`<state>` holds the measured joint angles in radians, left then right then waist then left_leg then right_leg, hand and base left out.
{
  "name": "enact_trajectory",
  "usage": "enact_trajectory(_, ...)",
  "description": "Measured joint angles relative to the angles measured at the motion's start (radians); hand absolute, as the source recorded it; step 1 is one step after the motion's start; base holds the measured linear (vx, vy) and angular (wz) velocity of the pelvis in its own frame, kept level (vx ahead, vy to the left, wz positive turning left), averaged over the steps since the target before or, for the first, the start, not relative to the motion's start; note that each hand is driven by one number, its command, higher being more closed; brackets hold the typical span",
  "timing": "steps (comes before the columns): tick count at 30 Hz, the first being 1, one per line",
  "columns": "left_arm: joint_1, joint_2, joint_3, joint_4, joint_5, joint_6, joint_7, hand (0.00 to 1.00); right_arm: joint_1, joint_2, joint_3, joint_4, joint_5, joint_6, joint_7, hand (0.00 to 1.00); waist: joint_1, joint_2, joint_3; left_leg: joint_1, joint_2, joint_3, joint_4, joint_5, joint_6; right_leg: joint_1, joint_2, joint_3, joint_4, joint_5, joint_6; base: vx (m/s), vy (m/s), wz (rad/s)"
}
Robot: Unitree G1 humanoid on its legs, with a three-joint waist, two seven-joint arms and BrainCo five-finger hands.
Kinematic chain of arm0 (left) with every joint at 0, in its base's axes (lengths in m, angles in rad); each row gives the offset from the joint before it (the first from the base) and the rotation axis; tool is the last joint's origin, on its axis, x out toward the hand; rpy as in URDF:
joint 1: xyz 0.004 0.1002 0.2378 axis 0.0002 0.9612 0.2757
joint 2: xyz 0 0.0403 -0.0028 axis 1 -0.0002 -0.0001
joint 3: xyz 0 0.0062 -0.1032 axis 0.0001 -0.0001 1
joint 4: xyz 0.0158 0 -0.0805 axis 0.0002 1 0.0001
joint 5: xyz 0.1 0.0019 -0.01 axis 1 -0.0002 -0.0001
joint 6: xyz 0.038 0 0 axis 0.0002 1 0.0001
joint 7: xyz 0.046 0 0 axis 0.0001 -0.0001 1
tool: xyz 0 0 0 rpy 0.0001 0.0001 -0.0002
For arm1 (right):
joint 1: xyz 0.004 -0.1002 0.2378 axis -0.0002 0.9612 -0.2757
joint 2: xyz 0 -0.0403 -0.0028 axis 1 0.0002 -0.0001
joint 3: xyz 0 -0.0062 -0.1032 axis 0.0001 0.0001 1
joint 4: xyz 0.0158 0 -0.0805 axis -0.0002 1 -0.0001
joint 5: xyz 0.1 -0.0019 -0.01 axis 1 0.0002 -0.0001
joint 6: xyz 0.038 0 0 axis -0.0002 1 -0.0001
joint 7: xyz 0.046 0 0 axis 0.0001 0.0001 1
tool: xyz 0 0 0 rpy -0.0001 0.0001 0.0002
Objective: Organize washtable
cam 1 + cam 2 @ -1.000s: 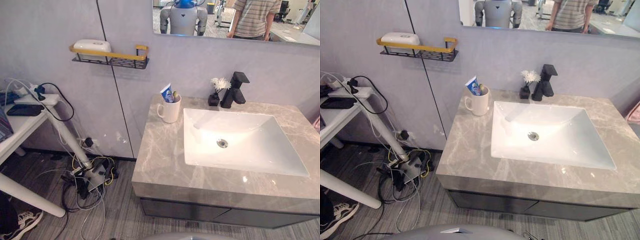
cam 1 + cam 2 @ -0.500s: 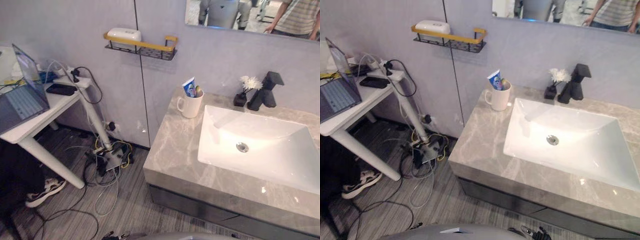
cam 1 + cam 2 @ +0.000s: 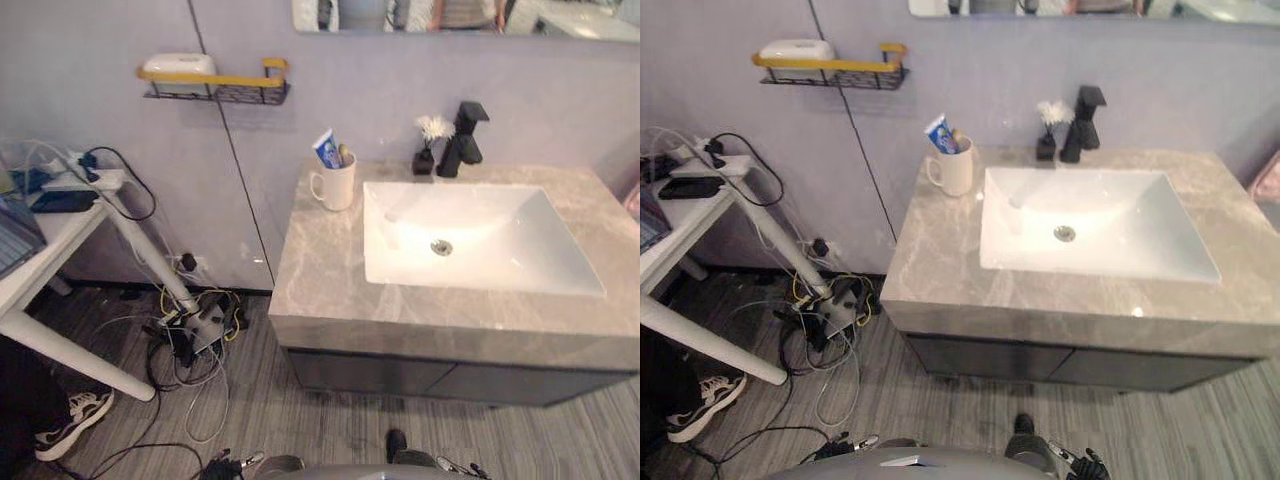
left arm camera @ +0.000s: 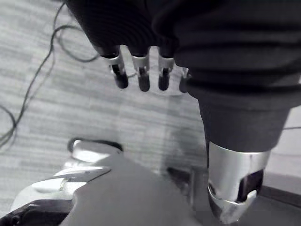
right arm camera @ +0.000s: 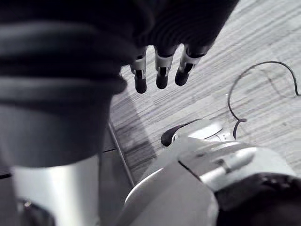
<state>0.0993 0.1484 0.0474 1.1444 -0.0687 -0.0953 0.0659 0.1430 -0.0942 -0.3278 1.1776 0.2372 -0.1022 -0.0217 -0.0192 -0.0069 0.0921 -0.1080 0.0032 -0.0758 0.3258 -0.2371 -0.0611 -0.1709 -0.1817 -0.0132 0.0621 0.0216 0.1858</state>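
The washtable has a grey marble counter point(image 3: 320, 290) with a white sink point(image 3: 470, 235) set in it. At the back left of the counter stands a white mug point(image 3: 335, 187) holding a toothpaste tube point(image 3: 325, 150) and a toothbrush. A black faucet point(image 3: 465, 135) and a small black vase with a white flower point(image 3: 428, 150) stand behind the sink. My left hand point(image 4: 141, 70) and right hand point(image 5: 161, 70) hang low over the floor, away from the counter, fingers relaxed and holding nothing.
A wall shelf with a yellow rail point(image 3: 215, 85) carries a white soap box point(image 3: 180, 64). A white desk point(image 3: 50, 240) with a dark phone point(image 3: 62, 200) stands at the left. Tangled cables point(image 3: 195, 335) and a shoe point(image 3: 70, 422) lie on the floor. A mirror point(image 3: 450, 12) hangs above.
The camera has swung and pulled back, so the whole picture has shifted and more floor before the cabinet shows. Nothing on the counter has moved.
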Motion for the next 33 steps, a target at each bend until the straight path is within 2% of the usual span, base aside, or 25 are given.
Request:
enact_trajectory(1,-0.004,0.003,-0.01,0.0,0.004,0.0,0.0,0.0,-0.001,0.002,-0.006,-0.001,0.005,0.001,-0.001,0.0,0.001,-0.001,0.001,-0.011,-0.006,0.02,0.004,0.003,0.01,-0.011,-0.006,0.014,-0.011,0.0,0.001,-0.02,0.241,-0.63)
enact_trajectory(2,-0.012,0.008,-0.011,0.005,0.019,-0.002,-0.002,0.0,-0.001,0.013,-0.03,-0.007,0.01,0.005,-0.003,0.0,-0.002,-0.009,0.004,-0.02,-0.021,0.078,0.003,0.034,0.054,-0.017,-0.023,0.016,-0.052,-0.047,0.031,-0.01,0.231,-0.67)
enact_trajectory(3,-0.015,-0.002,-0.009,0.009,0.023,-0.002,-0.002,0.0,-0.003,0.014,-0.033,-0.006,0.01,0.005,-0.005,0.0,-0.001,0.01,-0.003,-0.022,-0.007,0.098,-0.015,0.046,0.07,-0.013,-0.025,0.0,-0.053,-0.069,0.046,0.06,0.256,-0.97)
enact_trajectory(4,-0.013,-0.008,-0.007,0.018,0.039,-0.006,-0.002,0.0,-0.015,0.006,-0.04,-0.001,0.011,0.005,-0.007,0.0,0.0,0.018,0.003,-0.015,0.017,0.149,-0.042,0.059,0.085,-0.053,-0.016,-0.059,0.059,-0.062,0.001,0.09,0.216,-1.03)
enact_trajectory(5,-0.017,-0.005,-0.006,0.027,0.039,-0.005,-0.006,0.0,-0.025,0.005,-0.04,0.002,0.019,0.011,-0.007,0.0,-0.001,0.014,0.006,0.0,0.035,0.188,-0.067,0.072,0.092,-0.079,-0.002,-0.115,0.248,-0.088,-0.059,0.16,0.182,-1.1)
enact_trajectory(6,-0.016,0.0,-0.005,0.029,0.039,-0.003,-0.009,0.0,-0.023,0.011,-0.04,0.002,0.019,0.015,-0.007,0.0,-0.001,0.015,0.008,0.015,0.042,0.212,-0.088,0.081,0.095,-0.076,0.001,-0.138,0.335,-0.112,-0.09,0.25,0.101,-0.99)
enact_trajectory(7,-0.015,0.007,-0.006,0.029,0.039,-0.001,-0.012,0.0,-0.015,0.021,-0.04,0.005,0.019,0.02,-0.008,0.0,0.0,-0.001,-0.003,0.036,0.045,0.247,-0.116,0.093,0.099,-0.054,0.001,-0.177,0.438,-0.148,-0.119,0.44,-0.032,-1.03)
enact_trajectory(9,-0.002,0.02,-0.006,0.03,0.042,0.002,-0.018,0.0,-0.007,0.03,-0.037,0.013,0.017,0.021,-0.004,0.0,0.004,-0.026,-0.019,0.053,0.051,0.339,-0.139,0.102,0.105,0.054,-0.016,-0.271,0.575,-0.22,-0.132,0.48,-0.072,-1.23)
enact_trajectory(10,-0.002,0.02,-0.005,0.03,0.047,0.003,-0.018,0.0,-0.007,0.028,-0.037,0.013,0.017,0.021,-0.004,0.0,0.007,-0.028,-0.022,0.054,0.053,0.366,-0.136,0.104,0.108,0.08,-0.027,-0.299,0.586,-0.226,-0.132,0.36,-0.077,-1.4)
enact_trajectory(11,-0.003,0.019,0.006,0.031,0.047,0.004,-0.019,0.0,-0.013,0.027,-0.038,0.013,0.016,0.022,-0.001,0.0,0.022,-0.032,-0.025,0.045,0.057,0.433,-0.129,0.109,0.11,0.13,-0.066,-0.364,0.589,-0.225,-0.133,0.27,-0.073,-1.71)
enact_trajectory(12,-0.002,0.016,0.037,0.033,0.046,0.007,-0.023,0.0,-0.024,0.028,-0.036,0.013,0.015,0.026,0.002,0.0,0.034,-0.052,-0.035,0.029,0.057,0.497,-0.107,0.109,0.11,0.18,-0.121,-0.432,0.554,-0.179,-0.16,0.16,-0.082,-1.82)
enact_trajectory(13,-0.002,0.018,0.048,0.034,0.045,0.009,-0.024,0.0,-0.032,0.03,-0.033,0.014,0.009,0.028,0.002,0.0,0.043,-0.06,-0.04,0.018,0.056,0.525,-0.088,0.107,0.109,0.203,-0.142,-0.463,0.505,-0.149,-0.159,-0.05,-0.109,-2.02)
enact_trajectory(14,-0.018,0.005,0.071,0.042,0.039,0.014,-0.027,0.0,-0.047,0.024,-0.029,0.011,-0.005,0.028,0.003,0.0,0.064,-0.046,-0.033,0.011,0.068,0.532,-0.08,0.101,0.097,0.209,-0.117,-0.532,0.42,-0.152,-0.161,-0.15,-0.104,-1.62)
enact_trajectory(15,-0.014,-0.005,0.071,0.041,0.033,0.014,-0.029,0.0,-0.046,0.014,-0.027,0.013,-0.018,0.028,0.003,0.0,0.077,-0.026,-0.051,0.008,0.06,0.506,-0.107,0.102,0.093,0.214,-0.102,-0.544,0.363,-0.146,-0.158,-0.15,-0.085,-1.91)
enact_trajectory(16,0.003,-0.03,0.071,0.036,0.016,0.012,-0.033,0.0,-0.045,-0.011,-0.029,0.014,-0.033,0.03,0.003,0.0,0.095,0.017,-0.087,0.01,0.061,0.49,-0.171,0.119,0.103,0.243,-0.06,-0.54,0.251,-0.154,-0.131,-0.05,-0.088,-1.25)
enact_trajectory(17,0.0,-0.025,0.072,0.031,0.003,0.009,-0.035,0.0,-0.059,-0.001,-0.026,0.013,-0.035,0.031,0.005,0.0,0.084,0.001,-0.094,0.007,0.051,0.532,-0.177,0.135,0.103,0.234,-0.085,-0.547,0.289,-0.209,-0.11,-0.09,-0.137,-1.24)
enact_trajectory(18,-0.018,-0.016,0.071,0.028,-0.011,0.006,-0.033,0.0,-0.081,0.009,-0.011,0.042,-0.043,0.033,0.014,0.0,0.085,-0.026,-0.105,-0.008,0.045,0.568,-0.176,0.146,0.097,0.226,-0.083,-0.528,0.248,-0.238,-0.1,-0.09,-0.179,-0.76)
enact_trajectory(19,-0.021,-0.014,0.071,0.026,-0.016,0.005,-0.034,0.0,-0.086,0.013,0.006,0.047,-0.044,0.039,0.021,0.0,0.088,-0.044,-0.117,-0.021,0.046,0.574,-0.185,0.158,0.089,0.218,-0.063,-0.516,0.185,-0.239,-0.091,-0.12,-0.171,-0.65)
enact_trajectory(20,-0.026,-0.013,0.067,0.026,-0.024,0.005,-0.034,0.0,-0.095,0.016,0.015,0.042,-0.044,0.039,0.022,0.0,0.088,-0.04,-0.128,-0.035,0.051,0.581,-0.201,0.18,0.082,0.216,-0.037,-0.514,0.124,-0.223,-0.071,-0.08,-0.127,-0.29)
enact_trajectory(23,-0.042,-0.015,0.028,0.015,-0.025,0.004,-0.033,0.0,-0.084,0.017,0.02,0.044,-0.041,0.038,0.021,0.0,0.084,-0.024,-0.123,-0.052,0.085,0.555,-0.217,0.238,0.07,0.232,0.032,-0.525,0.04,-0.171,-0.096,-0.07,-0.108,0.06)
enact_trajectory(26,-0.058,-0.016,0.023,0.014,-0.022,0.004,-0.033,0.0,-0.085,0.019,0.021,0.041,-0.03,0.023,0.018,0.0,0.085,-0.02,-0.099,-0.052,0.124,0.546,-0.193,0.252,0.06,0.254,0.072,-0.521,0.009,-0.156,-0.119,-0.07,-0.108,-0.03)
enact_trajectory(30,-0.067,-0.005,0.006,0.002,-0.022,-0.007,-0.027,0.0,-0.087,0.026,0.01,0.03,-0.016,-0.006,0.017,0.0,0.085,0.005,-0.014,-0.064,0.256,0.566,0.015,0.18,0.045,0.291,0.144,-0.431,-0.013,-0.148,-0.157,-0.13,-0.091,-0.6)
enact_trajectory(31,-0.068,-0.003,0.006,0.002,-0.022,-0.009,-0.026,0.0,-0.087,0.024,0.007,0.03,-0.013,-0.007,0.016,0.0,0.086,0.008,-0.001,-0.065,0.273,0.558,0.047,0.173,0.052,0.292,0.154,-0.404,-0.013,-0.146,-0.164,-0.14,-0.142,-1.14)
enact_trajectory(32,-0.066,0.001,0.006,0.004,-0.022,-0.009,-0.026,0.0,-0.079,0.022,0.003,0.031,-0.01,-0.007,0.017,0.0,0.087,0.014,0.013,-0.089,0.281,0.472,0.101,0.164,0.048,0.291,0.166,-0.355,-0.013,-0.138,-0.178,-0.12,-0.166,-1.23)
enact_trajectory(33,-0.059,0.0,0.005,0.006,-0.022,-0.009,-0.026,0.0,-0.074,0.004,-0.004,0.033,0.0,-0.005,0.015,0.0,0.089,0.014,0.018,-0.103,0.227,0.313,0.095,0.129,-0.004,0.281,0.165,-0.3,-0.009,-0.141,-0.194,-0.11,-0.142,-1.27)
